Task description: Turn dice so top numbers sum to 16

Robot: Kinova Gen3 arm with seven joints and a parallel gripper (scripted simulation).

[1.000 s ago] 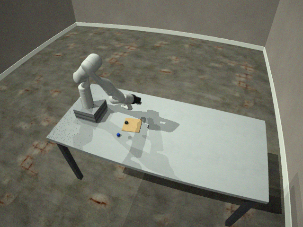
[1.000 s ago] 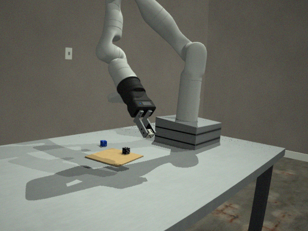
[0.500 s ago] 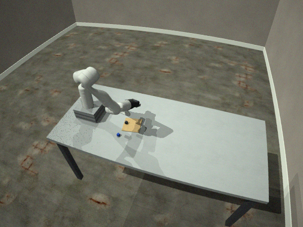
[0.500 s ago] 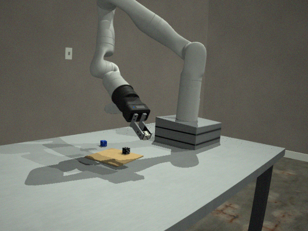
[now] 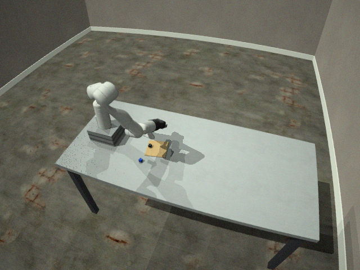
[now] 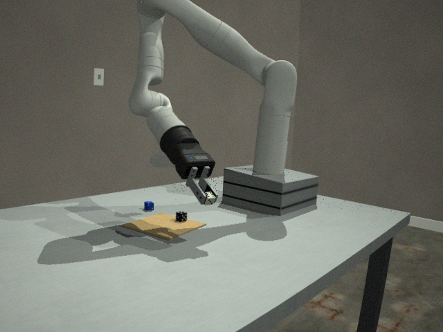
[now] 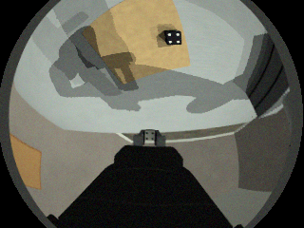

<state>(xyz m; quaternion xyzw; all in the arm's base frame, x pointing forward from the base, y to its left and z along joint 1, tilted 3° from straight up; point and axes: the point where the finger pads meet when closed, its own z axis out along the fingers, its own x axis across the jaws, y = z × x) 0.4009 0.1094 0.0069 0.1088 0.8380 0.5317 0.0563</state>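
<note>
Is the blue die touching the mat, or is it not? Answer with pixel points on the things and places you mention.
Apart: in the exterior view, bare table shows between the blue die (image 5: 140,160) (image 6: 149,205) and the mat (image 5: 157,152) (image 6: 154,224).

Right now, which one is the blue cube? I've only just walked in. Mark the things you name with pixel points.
On the pale table (image 5: 247,174) (image 6: 221,279) lies a square tan mat (image 5: 157,152) (image 6: 150,225). Just off it sits the blue die (image 5: 140,160) (image 6: 149,205). The black die (image 5: 149,145) (image 6: 181,216) (image 7: 173,37) is on the mat; the white one is gripped in the air.

Worktop (image 5: 247,174) (image 6: 250,286) (image 7: 214,52), top view: pedestal (image 5: 100,139) (image 6: 250,200) (image 7: 263,71) by the left edge; mat (image 5: 157,152) (image 6: 154,223) (image 7: 138,28) right of it, one die (image 5: 149,145) (image 6: 181,216) (image 7: 173,37) on its far-left part; second die (image 5: 140,160) (image 6: 149,205) off the mat, toward the near-left corner; third die (image 6: 209,197) (image 7: 149,136) in the gripper (image 5: 166,125) (image 6: 208,198) (image 7: 149,135), above the worktop.
</note>
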